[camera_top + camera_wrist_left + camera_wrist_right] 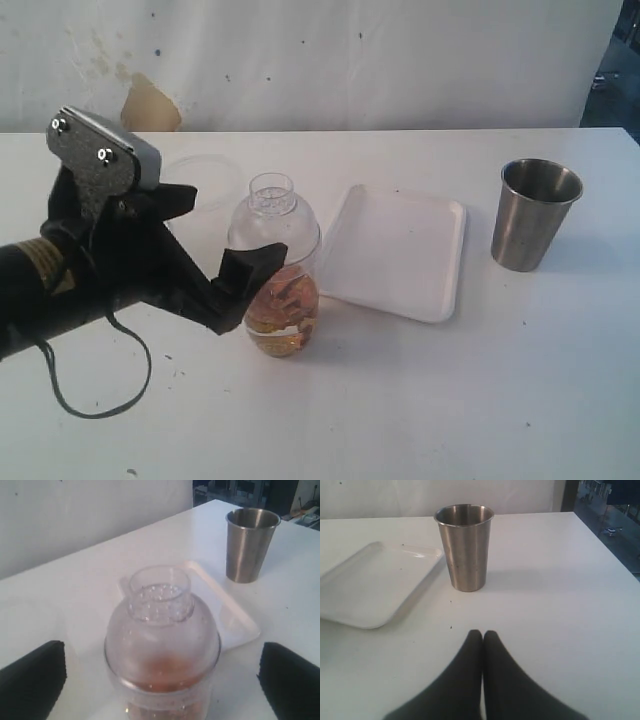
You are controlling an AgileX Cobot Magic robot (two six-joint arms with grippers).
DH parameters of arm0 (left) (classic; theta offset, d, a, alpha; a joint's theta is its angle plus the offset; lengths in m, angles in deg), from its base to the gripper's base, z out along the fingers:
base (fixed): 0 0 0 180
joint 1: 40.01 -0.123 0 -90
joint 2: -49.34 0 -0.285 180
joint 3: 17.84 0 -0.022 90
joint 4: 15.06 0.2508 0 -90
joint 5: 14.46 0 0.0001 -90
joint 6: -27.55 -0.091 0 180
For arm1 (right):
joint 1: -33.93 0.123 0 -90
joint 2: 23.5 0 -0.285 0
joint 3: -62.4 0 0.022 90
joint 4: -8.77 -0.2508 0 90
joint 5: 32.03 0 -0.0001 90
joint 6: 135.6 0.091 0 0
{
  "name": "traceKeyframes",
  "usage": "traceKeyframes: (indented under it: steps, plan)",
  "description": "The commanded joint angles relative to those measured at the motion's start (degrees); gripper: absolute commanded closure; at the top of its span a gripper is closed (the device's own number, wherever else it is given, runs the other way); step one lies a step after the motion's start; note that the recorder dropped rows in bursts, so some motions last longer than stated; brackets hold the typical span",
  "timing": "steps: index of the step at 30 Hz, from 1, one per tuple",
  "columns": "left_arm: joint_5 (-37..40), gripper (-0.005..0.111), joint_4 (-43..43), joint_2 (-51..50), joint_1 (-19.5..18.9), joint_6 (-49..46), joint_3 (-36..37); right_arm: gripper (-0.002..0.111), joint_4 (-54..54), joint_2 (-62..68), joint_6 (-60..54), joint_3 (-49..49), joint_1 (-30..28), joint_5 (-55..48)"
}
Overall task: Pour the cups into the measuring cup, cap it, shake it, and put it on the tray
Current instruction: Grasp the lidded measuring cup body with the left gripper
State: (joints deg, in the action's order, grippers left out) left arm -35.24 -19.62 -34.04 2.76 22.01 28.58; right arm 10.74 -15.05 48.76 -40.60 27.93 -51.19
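The left pincer, jaws apart, straddles the capped clear plastic measuring cup, apparently ready to grip it for shaking; the right pincer rests pressed together, empty.

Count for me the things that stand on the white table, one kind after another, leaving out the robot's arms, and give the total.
Measuring cup, capped, with brown contents: 1
Steel tumbler: 1
White tray: 1
Pale translucent round thing, partly hidden: 1
Total: 4
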Motion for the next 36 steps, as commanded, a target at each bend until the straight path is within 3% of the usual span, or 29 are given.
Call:
traceKeyframes:
  steps: [1, 6, 18, 31, 36]
  plan:
    - [-13.09, 0.002, -0.57, -6.18, 0.22, 5.17, 6.08, 0.108, -0.05, -0.11, 0.31, 0.22, 0.22, -0.02]
    - [-28.23, 0.002, 2.06, -14.02, 0.22, 8.24, 10.02, 0.108, -0.05, -0.11, 0.31, 0.22, 0.22, -0.02]
    - [-40.42, 0.002, 1.87, -24.91, 0.22, 6.82, 9.77, 0.108, -0.05, -0.11, 0.31, 0.22, 0.22, -0.02]
    - [-31.48, 0.002, 2.11, -30.38, 0.22, 5.13, -2.19, 0.108, 0.06, -0.11, 0.31, 0.22, 0.22, -0.02]
    - [-31.36, 0.002, 2.11, -32.54, 0.22, 3.98, -4.35, 0.108, 0.06, -0.11, 0.31, 0.22, 0.22, -0.02]
